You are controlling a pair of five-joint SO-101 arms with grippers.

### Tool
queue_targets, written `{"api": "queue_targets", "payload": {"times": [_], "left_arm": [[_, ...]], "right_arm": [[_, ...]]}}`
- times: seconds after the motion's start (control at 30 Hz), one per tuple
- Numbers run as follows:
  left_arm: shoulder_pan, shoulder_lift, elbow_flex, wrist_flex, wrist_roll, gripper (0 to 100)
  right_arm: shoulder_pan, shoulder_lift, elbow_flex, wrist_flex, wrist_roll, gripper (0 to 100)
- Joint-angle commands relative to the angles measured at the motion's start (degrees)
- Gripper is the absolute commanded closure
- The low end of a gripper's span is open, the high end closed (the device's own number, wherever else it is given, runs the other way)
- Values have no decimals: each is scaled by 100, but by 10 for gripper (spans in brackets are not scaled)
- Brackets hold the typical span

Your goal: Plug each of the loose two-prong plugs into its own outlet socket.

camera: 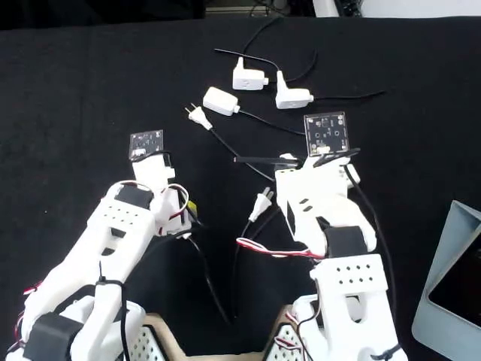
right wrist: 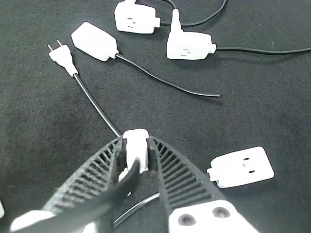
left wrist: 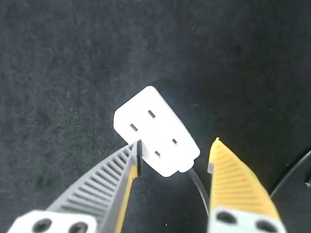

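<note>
Between the right gripper's (right wrist: 134,146) closed fingers sits a white two-prong plug (right wrist: 135,138), prongs hidden, so heading unclear. Nearest outlet socket (right wrist: 240,167) lies flat near this claw, slots up, long axis crosswise to the fingers. Right arm looks nearer. Partly open left gripper (left wrist: 176,141) straddles a second outlet socket (left wrist: 154,131), slots facing its camera.

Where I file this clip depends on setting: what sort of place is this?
Likely a robotics lab bench: two white arms mounted side by side, a black-clothed table, and loose outlet sockets and plugs laid out, one plug in the right hand.
</note>
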Motion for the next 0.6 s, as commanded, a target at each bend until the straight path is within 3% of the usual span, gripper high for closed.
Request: {"api": "queue_targets", "payload": {"times": [0.0,0.33,0.57], "left_arm": [[57,-123,119,-79,18,761],[40,-123,286,-53,-9,761],[-725,-185,101,-26,-677,759]], "right_arm": [[-79,-110,-286,-105,62,985],[-88,-110,-286,-105,62,985],[-88,-110,-286,-105,62,985]]}}
